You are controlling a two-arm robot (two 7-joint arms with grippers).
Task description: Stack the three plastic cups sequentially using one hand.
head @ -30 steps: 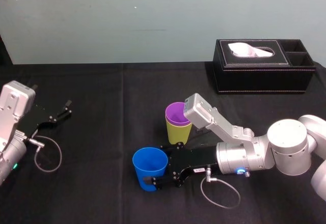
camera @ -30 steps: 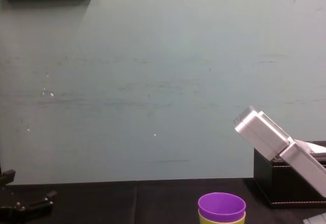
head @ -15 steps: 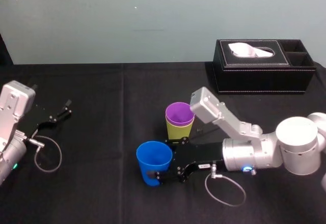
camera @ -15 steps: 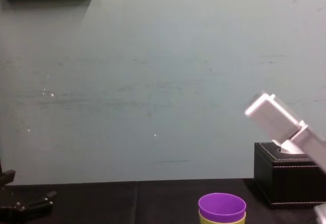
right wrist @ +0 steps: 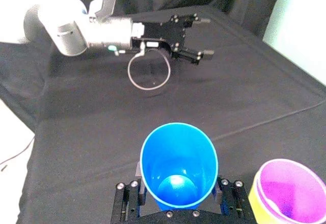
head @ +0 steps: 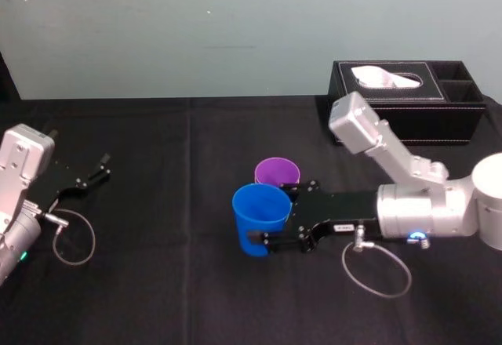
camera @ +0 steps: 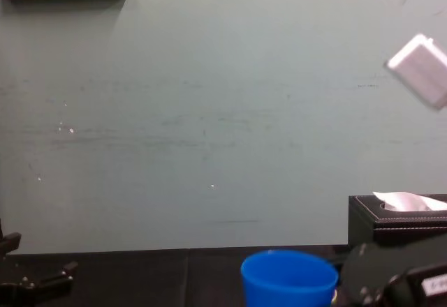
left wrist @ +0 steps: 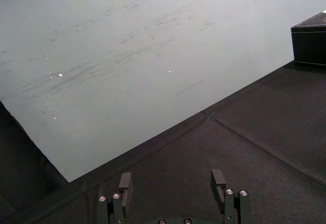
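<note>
Black cloth (head: pixel 157 204): right claw (head: pixel 269 218) grips smooth blue cup (head: pixel 257 204), seemingly lifted; left claw (left wrist: pixel 170 179) open.

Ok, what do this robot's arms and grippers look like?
The right arm and left arm are silver-grey, each with a boxy wrist module and a thin looped grey cable. The right gripper and left gripper are black and two-fingered; the right's bears a small white label.
</note>
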